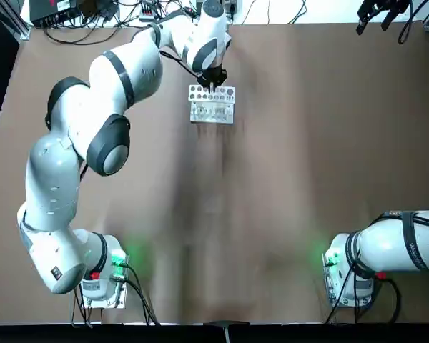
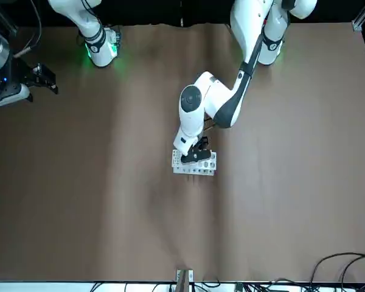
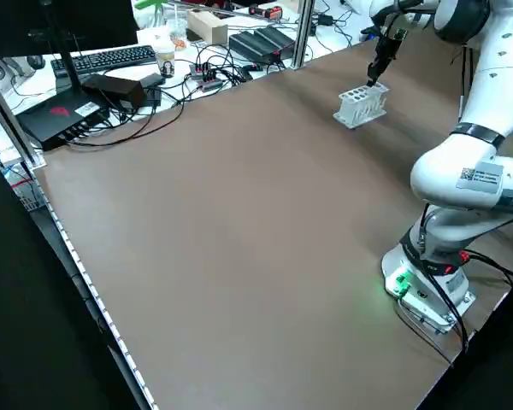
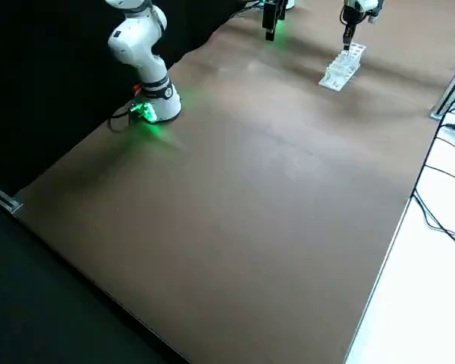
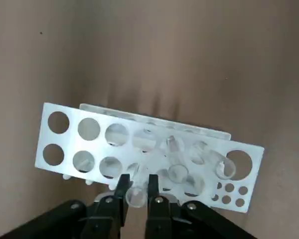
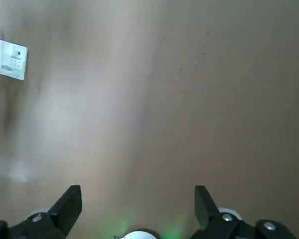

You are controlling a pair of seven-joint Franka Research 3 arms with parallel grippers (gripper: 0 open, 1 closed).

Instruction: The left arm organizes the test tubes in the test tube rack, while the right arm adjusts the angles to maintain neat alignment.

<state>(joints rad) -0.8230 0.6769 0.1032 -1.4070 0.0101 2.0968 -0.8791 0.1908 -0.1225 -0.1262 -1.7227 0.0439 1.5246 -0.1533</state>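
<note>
Left gripper (image 5: 137, 195): jaws clamped on test tube (image 5: 136, 197), tube seen clearly only in left wrist view. Rack (image 5: 149, 149) seen just beyond and below fingertips; two other tubes (image 5: 178, 172) held in it, beside jaws. Right gripper (image 6: 138, 199): jaws wide apart, parked well away from rack.

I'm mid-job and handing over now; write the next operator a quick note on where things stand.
Left gripper: at the rack, looks closed on one test tube; confirm the grip.
Right gripper: open and empty, off toward the table's far right corner.
Rack: upright; two more tubes visible in it, leaning.
Done: at least two tubes racked.
Left: seat the gripped tube, straighten the leaning ones.
</note>
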